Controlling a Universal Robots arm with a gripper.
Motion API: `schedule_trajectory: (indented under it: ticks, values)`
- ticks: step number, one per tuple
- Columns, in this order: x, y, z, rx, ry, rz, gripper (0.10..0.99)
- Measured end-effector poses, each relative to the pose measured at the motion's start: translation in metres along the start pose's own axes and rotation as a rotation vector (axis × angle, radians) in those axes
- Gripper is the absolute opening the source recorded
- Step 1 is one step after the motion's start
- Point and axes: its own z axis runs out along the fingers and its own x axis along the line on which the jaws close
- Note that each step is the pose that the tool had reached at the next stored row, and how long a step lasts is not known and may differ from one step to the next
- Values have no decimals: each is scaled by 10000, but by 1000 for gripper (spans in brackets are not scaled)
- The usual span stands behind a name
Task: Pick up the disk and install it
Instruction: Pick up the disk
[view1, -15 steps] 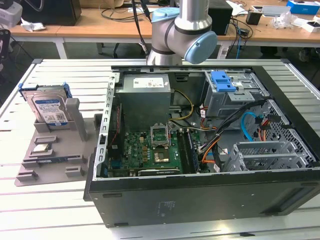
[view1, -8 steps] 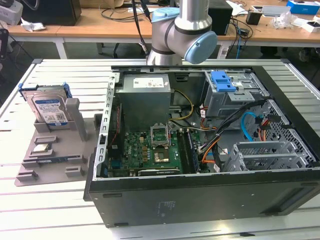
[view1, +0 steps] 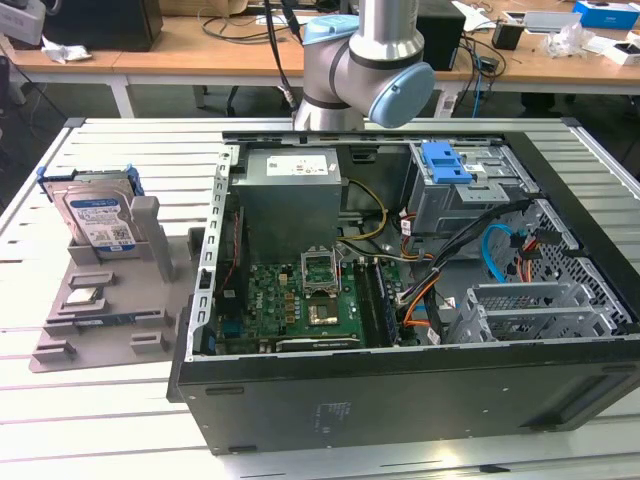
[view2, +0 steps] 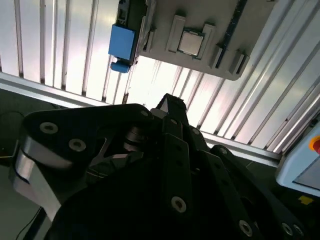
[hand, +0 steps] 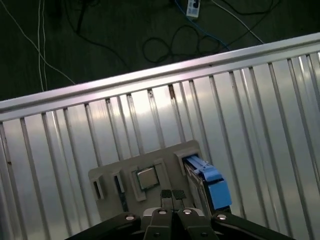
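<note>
The disk (view1: 98, 215) stands upright in a slot of a grey holder (view1: 110, 320) on the slatted table, at the exterior view's left. It is silver with a white-and-blue label and blue rails. In the first wrist view the disk (hand: 210, 182) is seen edge-on from above, blue rail showing, just beyond my gripper (hand: 172, 195). The fingertips are pressed together with nothing between them, well above the holder (hand: 112, 172). In the second wrist view the black gripper (view2: 169, 104) is in front, with the disk's blue rail (view2: 121, 42) beyond it.
An open computer case (view1: 420, 400) lies at the exterior view's right, with a grey drive cage and blue latch (view1: 447, 163), a power-supply box (view1: 290, 200) and loose cables. A small square chip (hand: 146, 178) sits in the holder. The table edge (hand: 150, 82) runs past the holder.
</note>
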Motion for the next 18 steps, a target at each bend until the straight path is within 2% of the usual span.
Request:
schedule_trajectory:
  ticks: [18]
  values:
    - [0,0,0,-75,142,-3191,106]
